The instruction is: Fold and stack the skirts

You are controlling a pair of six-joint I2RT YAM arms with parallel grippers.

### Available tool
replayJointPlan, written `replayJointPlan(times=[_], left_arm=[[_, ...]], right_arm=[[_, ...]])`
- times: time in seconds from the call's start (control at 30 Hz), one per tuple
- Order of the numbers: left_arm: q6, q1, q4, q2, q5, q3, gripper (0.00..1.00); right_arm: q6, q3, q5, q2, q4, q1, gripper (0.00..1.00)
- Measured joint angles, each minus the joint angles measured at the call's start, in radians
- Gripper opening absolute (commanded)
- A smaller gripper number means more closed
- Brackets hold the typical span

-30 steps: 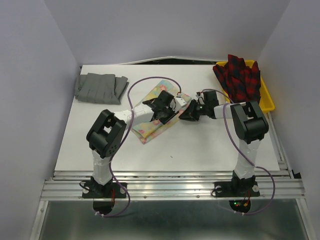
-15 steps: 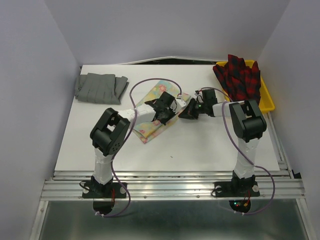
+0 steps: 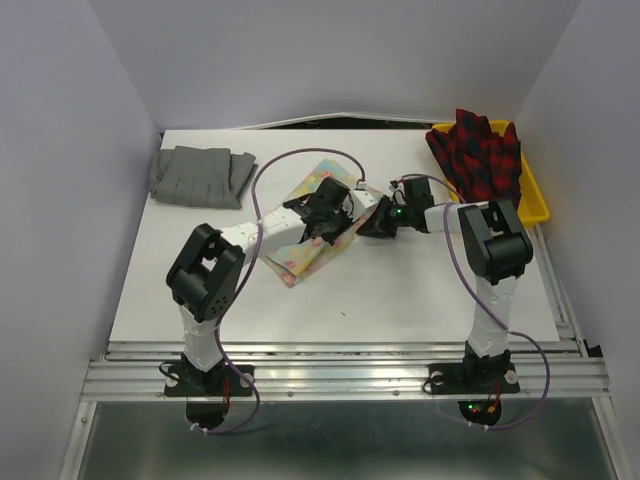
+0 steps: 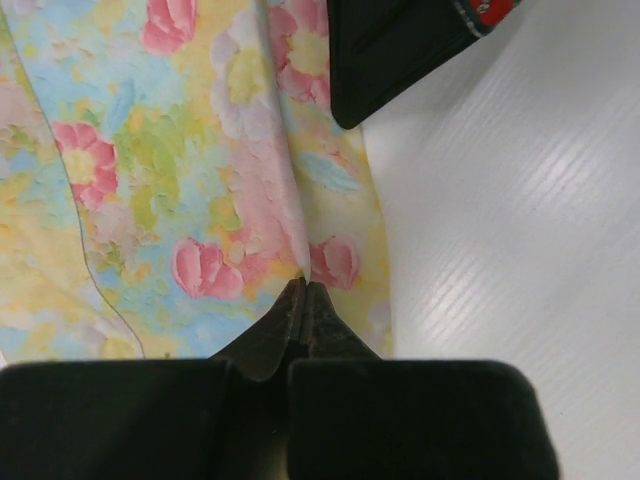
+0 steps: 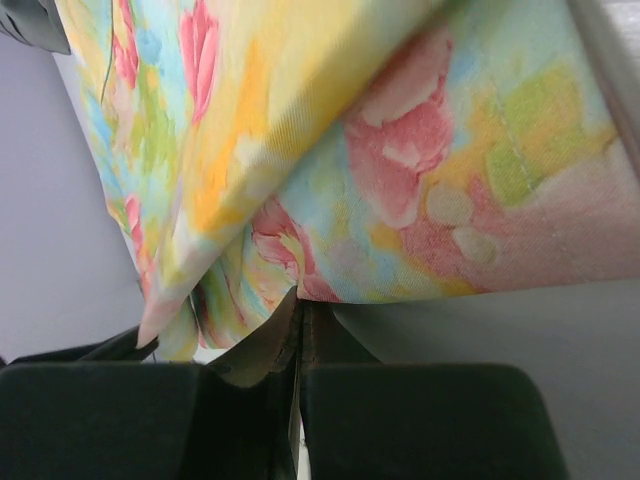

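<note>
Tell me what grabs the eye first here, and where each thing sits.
The pastel floral skirt at mid-table stands out, with the left arm's fingers and the right arm's fingers both pinched shut on its cloth. The red plaid skirt is heaped on the yellow tray at the far right. The grey skirt lies at the far left corner.

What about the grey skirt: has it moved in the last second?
No. The grey skirt lies at the same spot as before, by the far left corner of the table.
</note>
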Motion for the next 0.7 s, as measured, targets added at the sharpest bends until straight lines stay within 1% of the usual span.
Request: replayJointPlan(times=[0.13, 0.33, 0.67, 0.7], left_arm=[[0.000, -0.021, 0.001, -0.038, 0.010, -0.007, 0.00], [0.001, -0.036, -0.012, -0.039, 0.029, -0.039, 0.00], [0.014, -0.037, -0.017, 0.031, 0.018, -0.066, 0.00], [0.016, -0.037, -0.016, 0.035, 0.018, -0.066, 0.02]], right_arm=[[0.000, 0.001, 0.000, 0.000, -0.002, 0.000, 0.01], [-0.002, 0.001, 0.008, -0.002, -0.006, 0.000, 0.01], [-0.034, 0.012, 0.036, -0.014, -0.049, 0.002, 0.01], [-0.039, 0.015, 0.041, -0.016, -0.058, 0.002, 0.01]])
